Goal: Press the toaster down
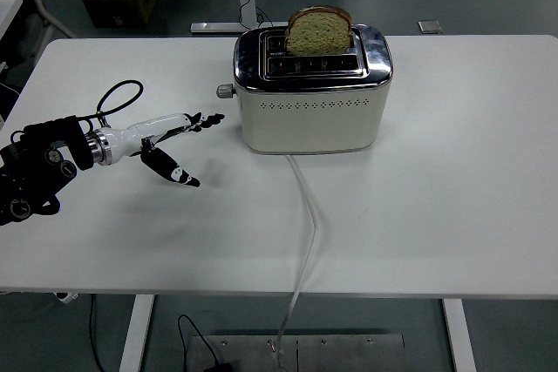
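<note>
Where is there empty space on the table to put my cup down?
The widest bare patch is right of the toaster, running to the table edge. The near strip right of the white cord is free too. Left of the toaster is crowded: the left robot hand reaches toward the lever. Only the far left corner stays bare there.

We lose the left arm at the frame's left edge, so only its forearm and hand show. The lower half of the bread slice is sunk out of sight in the toaster slot. The white cord drops past the table's near edge toward the floor, where its end is too small to make out. The cardboard box at upper left is cut off by the top edge.
</note>
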Tool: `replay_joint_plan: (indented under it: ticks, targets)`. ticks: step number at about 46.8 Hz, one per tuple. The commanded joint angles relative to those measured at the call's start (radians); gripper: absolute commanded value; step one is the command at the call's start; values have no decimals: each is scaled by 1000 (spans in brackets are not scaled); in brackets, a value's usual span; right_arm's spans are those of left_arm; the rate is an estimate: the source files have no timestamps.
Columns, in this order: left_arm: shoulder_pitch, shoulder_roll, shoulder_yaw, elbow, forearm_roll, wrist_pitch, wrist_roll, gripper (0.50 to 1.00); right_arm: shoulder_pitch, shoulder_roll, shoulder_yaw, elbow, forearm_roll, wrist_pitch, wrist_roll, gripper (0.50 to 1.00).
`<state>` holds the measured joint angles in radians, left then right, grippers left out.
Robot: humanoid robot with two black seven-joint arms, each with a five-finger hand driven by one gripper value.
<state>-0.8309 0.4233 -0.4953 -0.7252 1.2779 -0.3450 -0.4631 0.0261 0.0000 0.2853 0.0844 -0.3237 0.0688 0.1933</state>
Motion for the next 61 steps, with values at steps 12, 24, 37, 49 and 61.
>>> replay_joint_plan:
  ticks: [12, 24, 37, 49, 61]
  targets:
    - [21, 9, -2, 4, -112, 0, 0, 1000, 0, 0, 0, 0, 0, 0, 0, 998]
    - [21, 22, 0, 47, -382, -2, 0, 1000, 0, 0, 0, 0, 0, -1, 0, 998]
    - [41, 83, -2, 49, -785, 0, 0, 1000, 0, 0, 0, 0, 0, 0, 0, 998]
    - [41, 86, -3, 115, -1032, 0, -2, 1000, 0, 0, 0, 0, 0, -1, 0, 998]
    - [39, 57, -8, 185, -1233, -2, -2, 1000, 0, 0, 0, 0, 0, -1, 0, 998]
